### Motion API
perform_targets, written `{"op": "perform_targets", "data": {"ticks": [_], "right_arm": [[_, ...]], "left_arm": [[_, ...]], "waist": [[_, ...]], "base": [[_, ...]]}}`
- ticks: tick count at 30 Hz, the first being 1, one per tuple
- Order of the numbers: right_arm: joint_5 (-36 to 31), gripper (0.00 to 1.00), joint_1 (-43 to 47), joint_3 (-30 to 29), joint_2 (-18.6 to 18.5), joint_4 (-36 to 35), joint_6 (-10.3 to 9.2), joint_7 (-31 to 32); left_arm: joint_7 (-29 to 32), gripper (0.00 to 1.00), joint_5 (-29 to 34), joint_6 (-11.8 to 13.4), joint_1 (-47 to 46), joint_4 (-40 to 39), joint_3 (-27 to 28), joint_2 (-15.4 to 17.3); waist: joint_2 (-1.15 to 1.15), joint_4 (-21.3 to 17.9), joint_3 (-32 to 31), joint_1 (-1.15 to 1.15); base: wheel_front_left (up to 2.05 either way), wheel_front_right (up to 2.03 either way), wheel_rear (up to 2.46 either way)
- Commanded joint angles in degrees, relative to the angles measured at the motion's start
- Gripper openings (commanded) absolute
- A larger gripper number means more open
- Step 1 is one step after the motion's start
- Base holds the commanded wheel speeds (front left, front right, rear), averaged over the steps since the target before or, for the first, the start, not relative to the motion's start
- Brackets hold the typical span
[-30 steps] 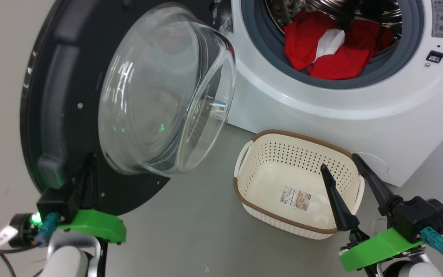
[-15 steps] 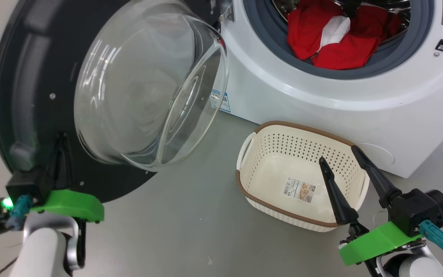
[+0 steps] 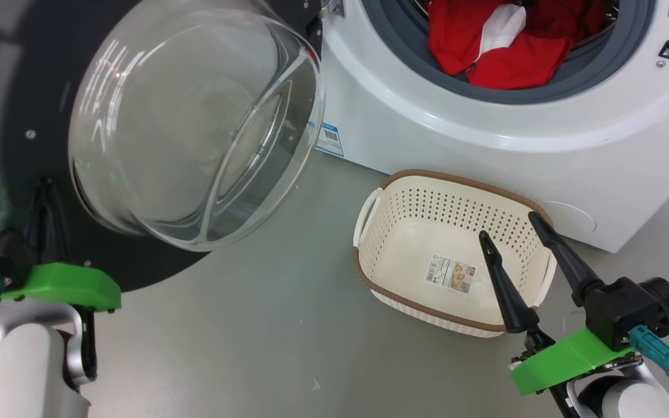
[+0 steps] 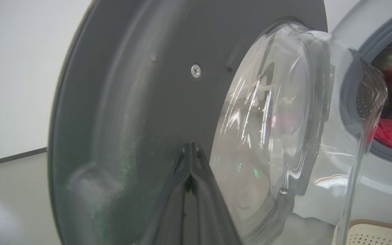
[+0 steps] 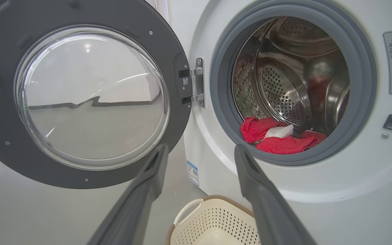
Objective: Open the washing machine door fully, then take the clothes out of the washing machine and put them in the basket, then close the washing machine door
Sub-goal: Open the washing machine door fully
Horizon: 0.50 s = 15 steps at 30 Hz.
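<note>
Now, left end effector [image 4: 191,146]: we see its two dark fingers pressed together with nothing between them. Their tips lie at the dark inner face of the washing machine door [image 3: 195,122], left of the glass. We cannot tell whether they actually touch it. In the head view this end effector sits at 8 o'clock.
Right end effector [image 3: 507,225]: its fingers are spread wide apart and hold nothing. We find it at 4 o'clock in the head view, with the tips above the 3 o'clock end of the basket [image 3: 456,181].
Basket: it stands upright on the grey floor [image 3: 253,325], just in front of the washing machine [image 3: 485,133] and at 6 o'clock from the machine's opening. A sticker [image 3: 450,274] lies on its bottom.
Washing machine door: it stands open, well clear of the opening. In the right wrist view we see it hung on a metal hinge [image 5: 196,86] at the opening's 9 o'clock edge. Its clear glass bowl bulges toward us in the head view, where the door takes up the 9 to 11 o'clock part.
Clothes [image 3: 509,58]: the red garments are heaped at 6 o'clock inside the steel drum [image 5: 284,92] and spill onto the lower lip of the grey gasket [image 5: 362,112]. A white fabric piece [image 3: 503,26] lies tucked among them.
Washing machine: we see its white front with the round opening at 1 o'clock in the head view. A small blue label [image 3: 328,138] sits low on the front, at 7 o'clock from the opening.
</note>
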Motion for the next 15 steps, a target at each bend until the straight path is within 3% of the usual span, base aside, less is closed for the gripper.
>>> {"op": "perform_targets", "data": {"ticks": [1,15], "right_arm": [[-0.52,1.00,-2.04,1.60,0.15,-1.87,0.36,0.27],[-0.72,1.00,-2.08,1.78,0.15,-1.97,0.36,0.79]], "left_arm": [[-0.40,0.00,0.93,0.05,-2.38,-0.60,3.11,2.66],[-0.40,0.00,4.11,-1.68,-4.54,3.25,7.05,2.17]], "waist": [[0.00,-0.19,0.27,0.00],[0.00,-0.20,0.27,0.00]], "base": [[0.00,0.00,0.00],[0.00,0.00,0.00]]}}
